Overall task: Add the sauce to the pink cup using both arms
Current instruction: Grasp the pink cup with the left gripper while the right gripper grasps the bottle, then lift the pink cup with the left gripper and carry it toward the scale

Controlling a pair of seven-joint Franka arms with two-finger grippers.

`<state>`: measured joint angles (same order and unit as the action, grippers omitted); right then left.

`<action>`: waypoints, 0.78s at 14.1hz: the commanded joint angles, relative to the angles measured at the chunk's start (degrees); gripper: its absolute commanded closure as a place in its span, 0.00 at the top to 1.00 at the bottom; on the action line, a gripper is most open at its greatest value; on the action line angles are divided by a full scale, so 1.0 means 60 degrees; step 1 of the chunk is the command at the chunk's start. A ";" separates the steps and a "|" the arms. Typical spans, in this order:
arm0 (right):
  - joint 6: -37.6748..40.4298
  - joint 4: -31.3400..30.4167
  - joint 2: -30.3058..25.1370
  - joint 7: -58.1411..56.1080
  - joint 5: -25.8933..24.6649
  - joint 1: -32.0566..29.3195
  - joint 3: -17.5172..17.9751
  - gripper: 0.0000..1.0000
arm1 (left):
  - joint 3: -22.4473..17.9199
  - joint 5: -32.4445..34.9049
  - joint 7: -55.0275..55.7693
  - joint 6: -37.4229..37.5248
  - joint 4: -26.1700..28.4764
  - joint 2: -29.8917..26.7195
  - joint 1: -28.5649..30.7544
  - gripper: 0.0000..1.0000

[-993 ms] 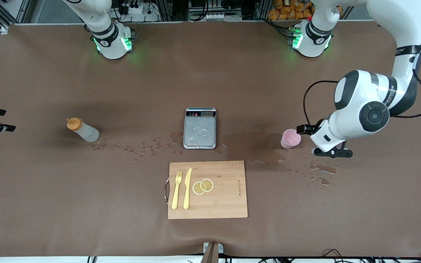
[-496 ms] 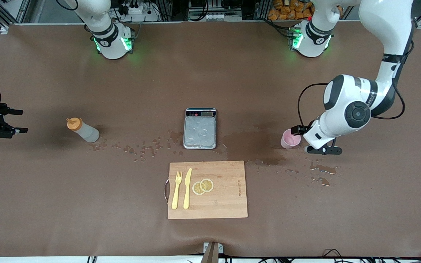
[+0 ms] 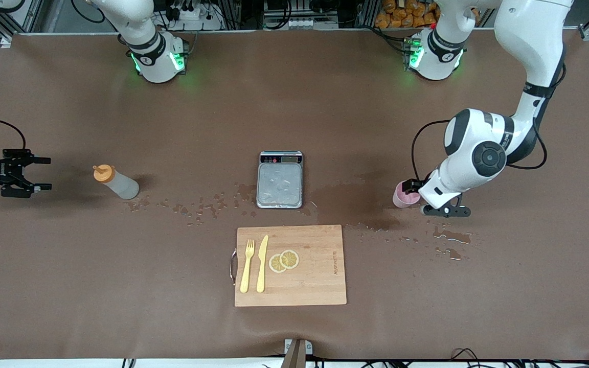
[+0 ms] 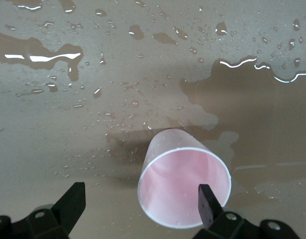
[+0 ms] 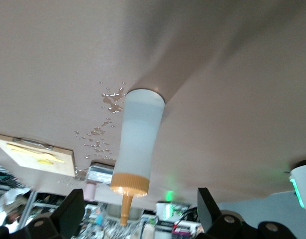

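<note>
The sauce bottle (image 3: 116,183), whitish with an orange nozzle cap, stands on the table toward the right arm's end. My right gripper (image 3: 46,174) is open and empty, low, level with the bottle and a short way from it toward that end of the table. In the right wrist view the bottle (image 5: 138,137) lies ahead of the open gripper (image 5: 140,199), outside the fingers. The pink cup (image 3: 403,196) stands upright toward the left arm's end. My left gripper (image 3: 417,197) is open right beside it. In the left wrist view the cup (image 4: 185,191) sits partly between the open fingers (image 4: 206,199).
A silver scale (image 3: 280,179) sits mid-table. A wooden cutting board (image 3: 320,276) nearer the front camera holds a yellow fork (image 3: 246,266), a knife (image 3: 262,263) and lemon slices (image 3: 284,260). Wet patches (image 3: 366,204) and puddles (image 3: 450,236) lie around the cup and scale.
My right gripper has come in from the table's end toward the bottle. My left gripper has closed in on the pink cup. Bottle and cup have not moved.
</note>
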<state>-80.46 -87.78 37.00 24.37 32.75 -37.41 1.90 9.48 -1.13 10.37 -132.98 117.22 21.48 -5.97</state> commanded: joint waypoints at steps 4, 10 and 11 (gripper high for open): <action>0.0198 0.0275 0.1039 0.0231 0.0400 -0.0356 0.0181 1.00 | -0.0013 0.0012 0.0117 -0.0205 -0.0040 0.0346 0.0013 0.63; 0.0432 0.0216 0.1903 0.0611 0.0752 -0.0327 0.0181 1.00 | -0.0013 -0.0002 -0.0015 -0.0117 -0.0054 0.0346 0.0028 0.00; 0.0432 0.0245 0.2093 0.0612 0.0752 -0.0341 0.0181 1.00 | -0.0013 -0.0003 0.0015 -0.0117 -0.0054 0.0331 0.0042 0.00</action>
<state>-79.05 -87.66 47.23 26.21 36.00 -38.37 2.05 9.37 -1.13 10.36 -133.52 117.16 23.58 -5.74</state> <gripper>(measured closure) 0.000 0.696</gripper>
